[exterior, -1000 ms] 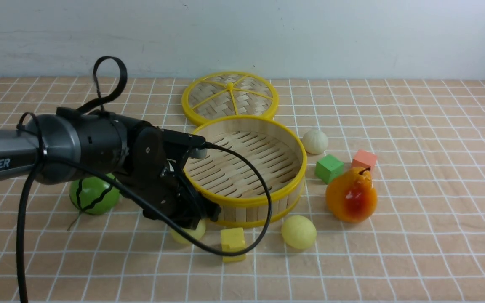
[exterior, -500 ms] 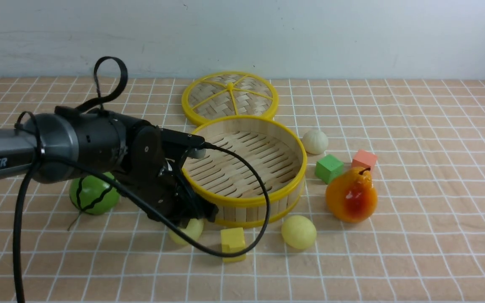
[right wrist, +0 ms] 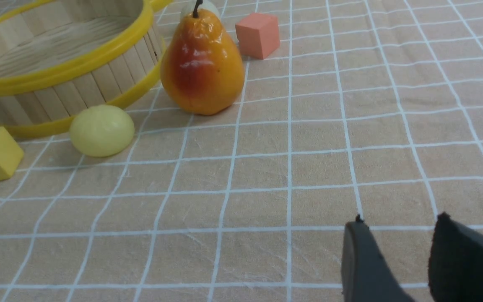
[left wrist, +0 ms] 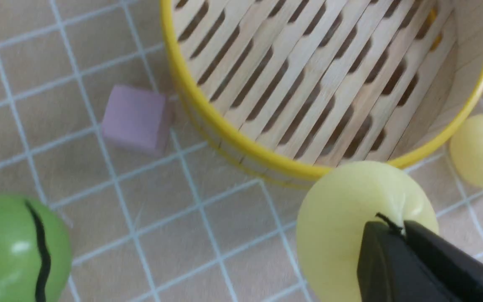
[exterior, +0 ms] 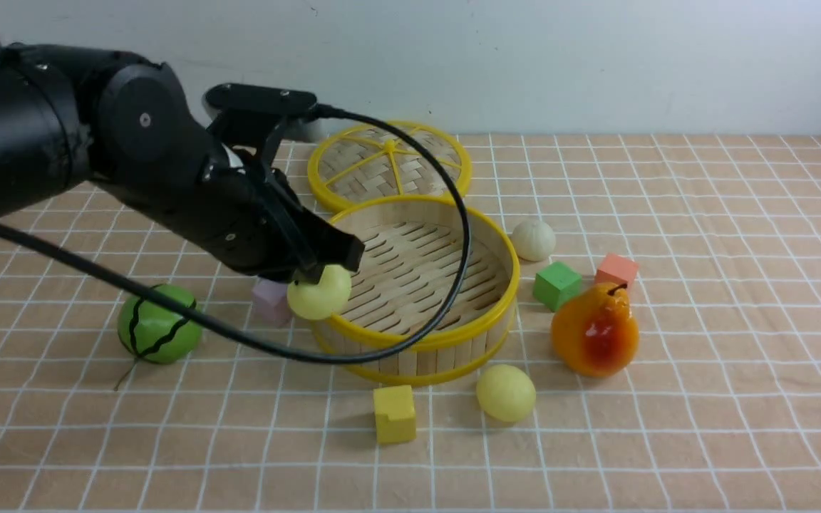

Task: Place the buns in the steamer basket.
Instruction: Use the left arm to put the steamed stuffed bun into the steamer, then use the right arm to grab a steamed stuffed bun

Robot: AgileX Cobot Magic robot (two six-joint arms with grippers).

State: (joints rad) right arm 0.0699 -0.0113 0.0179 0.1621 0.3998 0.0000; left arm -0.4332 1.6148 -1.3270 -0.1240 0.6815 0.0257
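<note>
Front view, near to far. Right gripper (right wrist: 396, 260): fingers narrowly apart, empty. Pale yellow matte bun (exterior: 505, 392): loose near table's (exterior: 703, 427) front edge. Left gripper (exterior: 325, 269): pinching second yellow bun (exterior: 318, 293) above round bamboo steamer basket's (exterior: 425, 336) near-left rim; clear rim, release low over slats. Off-white pleated bun (exterior: 533, 239): beside basket's far-right wall.

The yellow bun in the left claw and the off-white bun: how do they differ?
The yellow bun is held in the left claw above the cloth, at the rim of the steamer basket; the off-white bun lies on the cloth. The yellow bun looks smooth; the off-white bun has faint pleats. Both are small, round, matte, not inside the basket.
</note>
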